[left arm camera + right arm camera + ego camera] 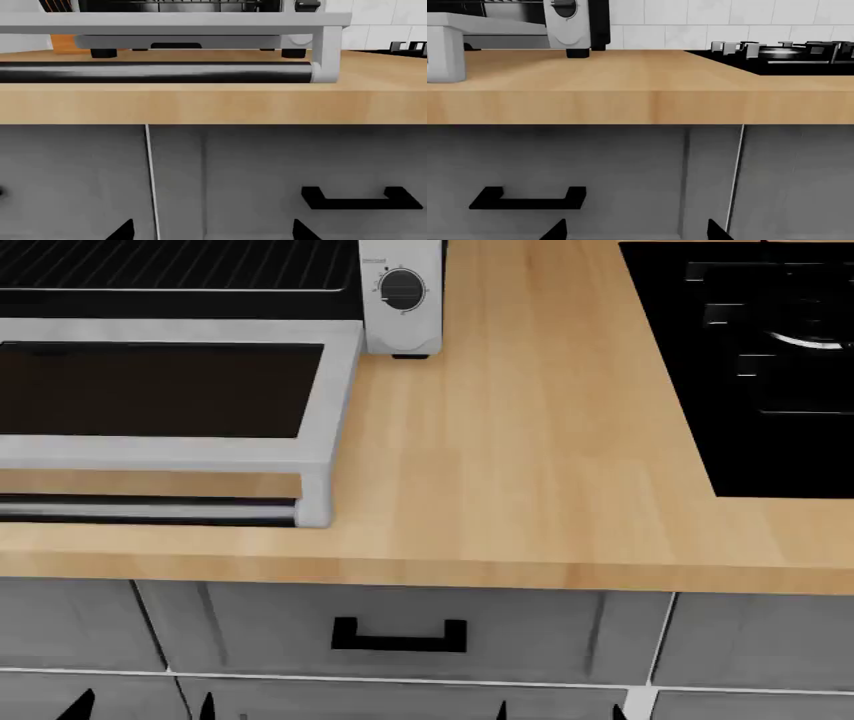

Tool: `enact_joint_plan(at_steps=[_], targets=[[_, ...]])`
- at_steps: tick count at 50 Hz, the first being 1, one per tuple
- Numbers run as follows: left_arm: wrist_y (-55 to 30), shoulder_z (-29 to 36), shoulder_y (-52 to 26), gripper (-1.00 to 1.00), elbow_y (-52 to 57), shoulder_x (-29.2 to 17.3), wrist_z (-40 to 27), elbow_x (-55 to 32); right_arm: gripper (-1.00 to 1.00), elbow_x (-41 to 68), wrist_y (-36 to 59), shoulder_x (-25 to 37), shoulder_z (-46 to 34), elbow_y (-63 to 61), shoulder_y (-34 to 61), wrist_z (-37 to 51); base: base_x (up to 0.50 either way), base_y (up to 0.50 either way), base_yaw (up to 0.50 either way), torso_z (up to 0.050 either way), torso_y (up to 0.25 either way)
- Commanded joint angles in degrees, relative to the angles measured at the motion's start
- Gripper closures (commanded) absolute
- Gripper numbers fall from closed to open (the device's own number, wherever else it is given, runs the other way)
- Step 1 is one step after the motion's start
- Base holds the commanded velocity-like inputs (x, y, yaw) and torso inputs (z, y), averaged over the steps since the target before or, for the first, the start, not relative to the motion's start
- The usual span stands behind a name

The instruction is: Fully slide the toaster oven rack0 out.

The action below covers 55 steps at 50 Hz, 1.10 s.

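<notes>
The toaster oven (400, 300) stands at the back left of the wooden counter, its silver-framed dark glass door (160, 390) folded down flat. The rack0 (174, 265) lies inside the black cavity, behind the door. In the left wrist view the door (173, 20) and its silver handle bar (153, 71) fill the top, with rack0 wires (193, 5) just above. My left gripper (213, 232) is open and empty, low in front of the cabinet below the door. My right gripper (635, 232) is open and empty, below the counter edge, to the right of the oven (567, 22).
A black cooktop (747, 360) lies at the right of the counter (534, 440). Grey cabinet drawers with a black handle (398, 635) sit under the counter edge. The door handle reaches close to the counter's front edge.
</notes>
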Motion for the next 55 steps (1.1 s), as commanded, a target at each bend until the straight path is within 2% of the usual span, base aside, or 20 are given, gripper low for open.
enact_joint_plan(at_steps=[1,2,4,7,11,15,19,24,30,34,40,55], targets=[[-0.48,3.51,-0.12,-1.0,0.53,-2.99,-3.53,-2.99,-1.0,3.1,0.3,3.11,-3.8,-0.57,-0.07,3.83,0.0,0.0,0.0,0.0,0.0],[0.95,3.6,-0.06,-1.0,-0.4,-2.99,-5.15,-1.39,-1.0,6.17,-2.79,3.07,-3.54,0.26,-0.21,1.49,0.0,0.0,0.0,0.0,0.0],[-2.29,3.95,0.82,-1.0,2.48,-3.6,-4.03,-2.91,-1.0,8.7,9.23,4.15,-3.98,-3.7,0.11,1.51,0.0,0.0,0.0,0.0,0.0],[-3.91,4.56,1.03,-1.0,3.9,-4.29,-5.22,-1.31,-1.0,8.35,9.31,5.25,-4.75,-6.57,-0.94,1.26,0.0,0.0,0.0,0.0,0.0],[-12.98,4.39,1.81,-1.0,16.22,-5.14,-6.17,-1.04,-1.0,9.01,21.76,8.45,-5.53,-18.78,0.44,1.63,0.0,0.0,0.0,0.0,0.0],[-18.09,4.69,2.11,-1.0,26.25,-5.79,-7.82,0.82,-1.0,9.42,31.45,10.6,-6.24,-27.51,3.22,2.01,0.0,0.0,0.0,0.0,0.0],[-24.54,4.61,0.48,-1.0,33.21,-6.3,-7.27,-0.27,-1.0,9.75,39.38,11.94,-6.03,-34.22,5.35,3.12,0.0,0.0,0.0,0.0,0.0],[-33.65,5.87,-2.57,-1.0,42.62,-8.09,-5.93,0.14,-1.0,10.74,53.61,13.42,-6.07,-43.83,12.13,4.38,0.0,0.0,0.0,0.0,0.0],[-42.86,5.72,-7.69,-1.0,49.7,-8.22,-5.35,-1.03,-1.0,12.2,62.1,13.68,-5.31,-48.11,17.96,4.65,0.0,0.0,0.0,0.0,0.0],[-48.13,7.79,-11.71,-1.0,54.09,-9.33,-5.25,0.11,-1.0,13.35,68.6,13.95,-5.06,-51.13,22.9,4.63,0.0,0.0,0.0,0.0,0.0],[-55.66,5.78,-20.42,-1.0,55.1,-8.63,-3.94,-1.93,-1.0,14.45,75.64,14.41,-5.34,-53.21,29.88,4.62,0.0,0.0,0.0,0.0,0.0],[-63.18,4.5,-30.51,-1.0,55.19,-8.45,-2.35,-4.42,-1.0,16.11,82.75,15.13,-5.38,-53.01,39.98,3.83,0.0,0.0,0.0,0.0,0.0]])
